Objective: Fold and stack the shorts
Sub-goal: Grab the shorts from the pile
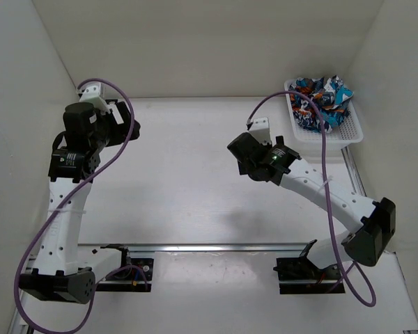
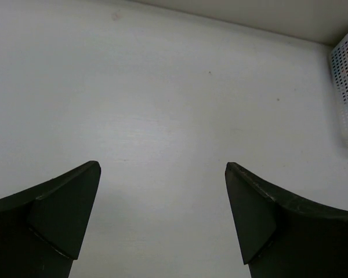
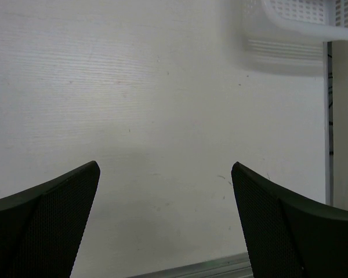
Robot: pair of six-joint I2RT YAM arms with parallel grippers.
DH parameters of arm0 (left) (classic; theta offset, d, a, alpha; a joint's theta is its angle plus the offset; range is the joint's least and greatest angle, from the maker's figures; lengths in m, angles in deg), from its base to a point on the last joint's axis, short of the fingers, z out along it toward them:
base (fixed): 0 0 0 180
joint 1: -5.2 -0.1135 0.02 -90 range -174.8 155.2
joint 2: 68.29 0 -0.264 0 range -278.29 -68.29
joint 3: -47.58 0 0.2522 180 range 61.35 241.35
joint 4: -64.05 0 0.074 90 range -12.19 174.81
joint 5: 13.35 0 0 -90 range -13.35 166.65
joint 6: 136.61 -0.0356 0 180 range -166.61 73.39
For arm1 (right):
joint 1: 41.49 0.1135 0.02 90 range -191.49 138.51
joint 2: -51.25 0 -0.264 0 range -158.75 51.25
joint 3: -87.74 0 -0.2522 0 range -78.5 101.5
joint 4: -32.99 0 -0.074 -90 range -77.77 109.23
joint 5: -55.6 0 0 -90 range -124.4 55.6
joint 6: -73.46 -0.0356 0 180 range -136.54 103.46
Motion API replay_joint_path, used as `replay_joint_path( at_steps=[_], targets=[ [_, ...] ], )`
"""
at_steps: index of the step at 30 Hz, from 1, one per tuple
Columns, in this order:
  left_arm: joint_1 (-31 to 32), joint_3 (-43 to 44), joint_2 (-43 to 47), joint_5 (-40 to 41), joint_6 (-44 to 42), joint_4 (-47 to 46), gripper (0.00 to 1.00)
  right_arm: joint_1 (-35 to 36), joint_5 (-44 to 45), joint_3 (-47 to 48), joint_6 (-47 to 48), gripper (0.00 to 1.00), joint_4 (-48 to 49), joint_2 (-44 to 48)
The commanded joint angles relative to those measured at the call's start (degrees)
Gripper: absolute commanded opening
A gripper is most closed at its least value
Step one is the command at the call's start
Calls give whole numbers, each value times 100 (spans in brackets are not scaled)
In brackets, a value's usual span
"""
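Shorts (image 1: pixel 322 97): crumpled in a heap inside white mesh basket (image 1: pixel 350 132), far right corner of counter (image 1: pixel 188 181). Left hand (image 2: pixel 162 174): fingers spread wide, holding nothing, over counter's left side. Right hand (image 3: pixel 165 174): likewise wide apart and empty, near the basket.

The shorts (image 1: pixel 322 97) are seen as soft, crumpled printed cloth, held in a basket (image 1: pixel 348 132) of white perforated plastic. The tabletop (image 1: pixel 188 181) is shown as white, matt and smooth, marked with faint specks. The left tool (image 2: pixel 162 171) is finished in plain matt black, while the right tool (image 3: pixel 165 171) is covered with a fine dotted texture. A dull metal rail (image 1: pixel 216 246) is seen at the near edge, and the cables (image 1: pixel 325 156) are sheathed in smooth purple plastic.
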Motion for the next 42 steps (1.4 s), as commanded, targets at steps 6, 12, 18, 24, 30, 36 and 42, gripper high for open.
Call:
replay_joint_path(
  at_steps=[6,12,18,24,30,36,42],
  targets=[
    [-21,525,111,-494,-145,81,100,-12,22,510,-436,99,-444,-278],
    [-21,333,399,-452,232,196,100,-1108,-819,1063,125,99,-357,-331],
    [-21,-45,411,208,568,414,100,-3420,-2641,1870,548,97,171,-778],
    [50,341,-478,-301,365,1118,100,-4915,-3150,3346,277,97,171,-2578],
    [199,341,-741,-240,418,1039,100,-5890,-3818,5675,21,100,223,-4705],
    [251,289,-1014,129,418,1039,100,-6208,-3872,6804,-101,100,1013,-5955],
    [304,236,-1444,182,366,987,100,-6261,-3872,7153,-453,88,2016,-6894]
  ],
)
